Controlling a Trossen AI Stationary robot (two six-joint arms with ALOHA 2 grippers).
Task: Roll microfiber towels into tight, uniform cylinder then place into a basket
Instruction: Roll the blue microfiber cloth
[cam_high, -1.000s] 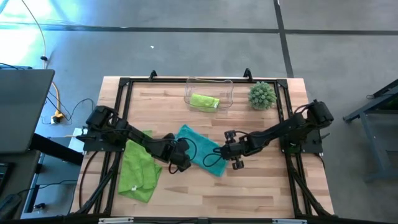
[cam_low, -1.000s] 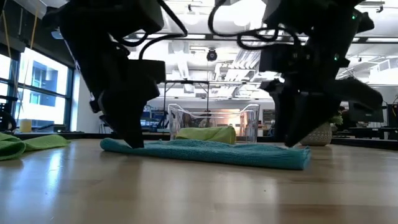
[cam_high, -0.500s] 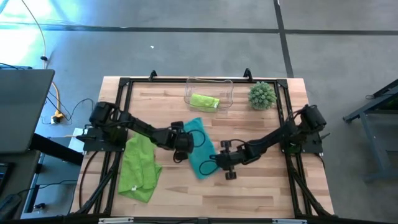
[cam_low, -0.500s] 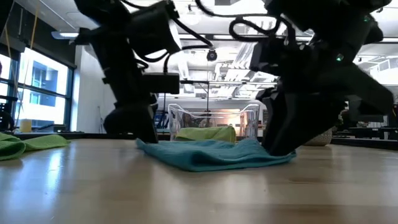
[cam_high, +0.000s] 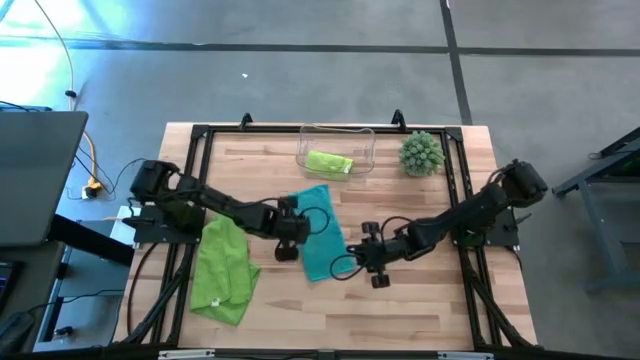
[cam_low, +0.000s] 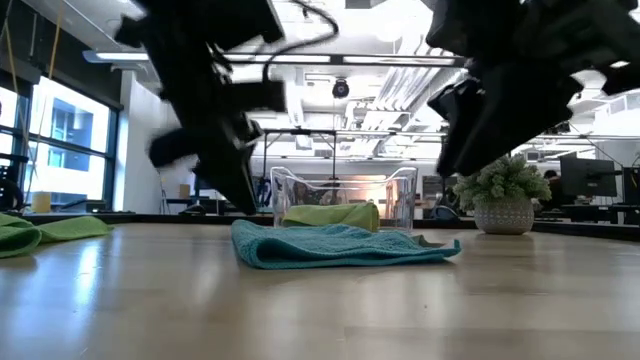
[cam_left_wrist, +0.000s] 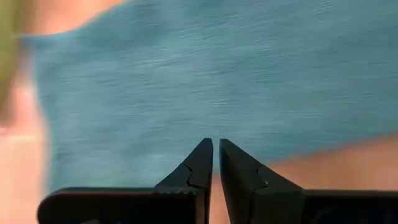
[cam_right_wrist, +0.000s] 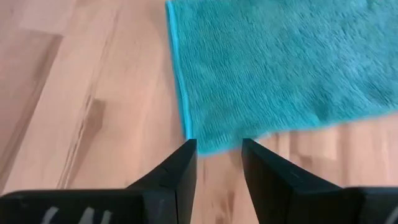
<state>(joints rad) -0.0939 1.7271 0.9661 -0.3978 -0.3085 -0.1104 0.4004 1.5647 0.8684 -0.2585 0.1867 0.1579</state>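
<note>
The teal microfiber towel (cam_high: 320, 232) lies flat on the wooden table, its length running from near to far; the low view shows it (cam_low: 340, 246) slightly rumpled. My left gripper (cam_left_wrist: 216, 144) hovers shut just above the towel's left edge (cam_high: 292, 238). My right gripper (cam_right_wrist: 219, 146) hovers open over the towel's near right corner (cam_high: 352, 260), nothing between its fingers. A lime green towel (cam_high: 222, 265) lies spread at the left. The clear basket (cam_high: 362, 140) at the far middle holds a rolled lime green towel (cam_high: 328, 163).
A spiky green plant ball (cam_high: 422, 153) in a pot stands at the far right, beside the basket. A black frame (cam_high: 200, 135) runs around the tabletop. Bare wood lies near the front edge (cam_high: 380, 310).
The teal towel has been turned about on the table, from lying slanted across it to lying near-to-far; its left end went toward the far edge and its right end toward the left. Both grippers, which were down on the towel, have since risen clear of it.
</note>
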